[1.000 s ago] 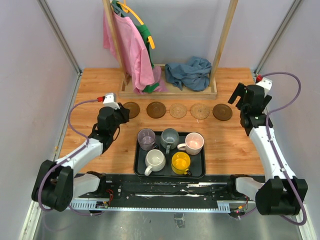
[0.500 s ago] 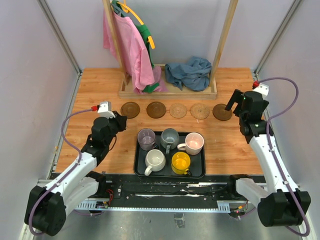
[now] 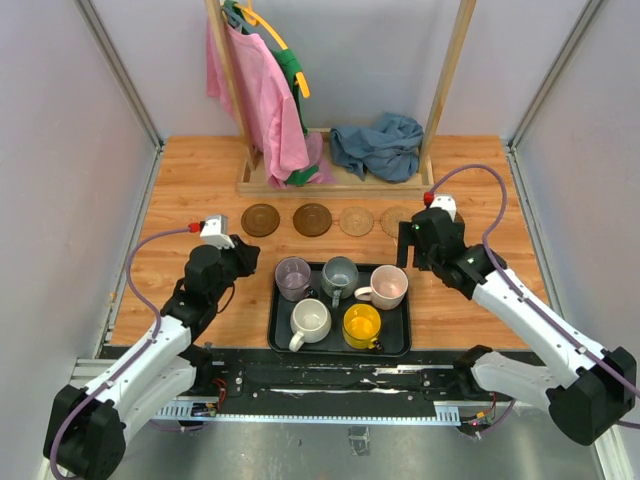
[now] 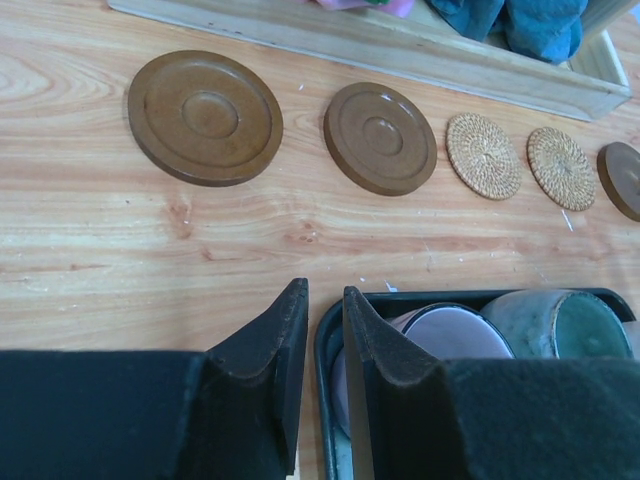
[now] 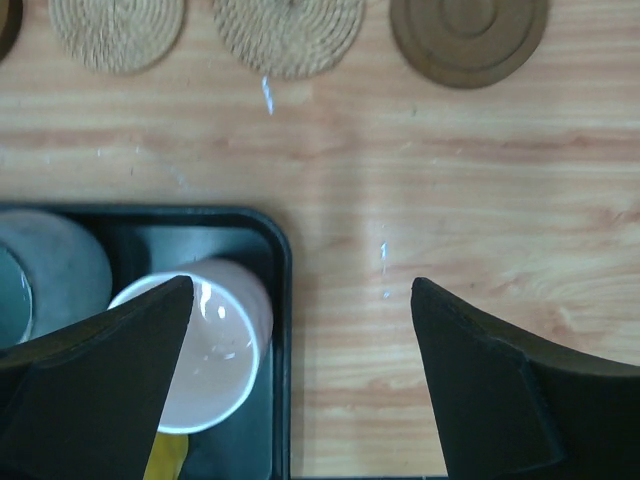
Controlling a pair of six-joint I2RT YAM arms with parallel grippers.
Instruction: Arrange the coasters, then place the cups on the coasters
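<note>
Right claw: My right claw (image 5: 300,285) stands spread wide and empty. Between its fingers I see the bench (image 3: 190,190), a corner of the tray and part of the pale pink cup.
Under right claw: The pale pink cup (image 5: 215,330) stands upright in the tray's far right corner. It is just inside my left finger and partly hidden by it.
Left claw: My left claw (image 4: 322,290) is drawn in to a narrow slit, barely parted, with nothing in it. It hangs over the tray's far left edge.
Under left claw: The purple cup (image 4: 450,335) sits just right of the fingertips, with the grey-blue cup (image 4: 570,320) beside it.
Tray: The black tray (image 3: 272,335) holds all five cups. The cream-white cup (image 3: 311,320) and the yellow cup (image 3: 361,324) form the near row.
Coasters: The coasters (image 4: 380,137) lie in one row on the bench beyond the tray, each apart from its neighbour. From the left they run two dark brown, two woven tan, then the end dark coaster (image 5: 468,35). All five are bare.
Step in hand: I judge the arranging finished and the cup placing about to open, with the pink cup as first candidate.
Next move: I would shift the right claw over the pink cup's rim and lower it until the fingers straddle the wall. Then I would close, lift clear of the tray rim, and carry the cup to the end dark coaster.
Caution: The left claw needs to spread before it can take the purple cup. The cups stand close together, so I would allow finger clearance.
</note>
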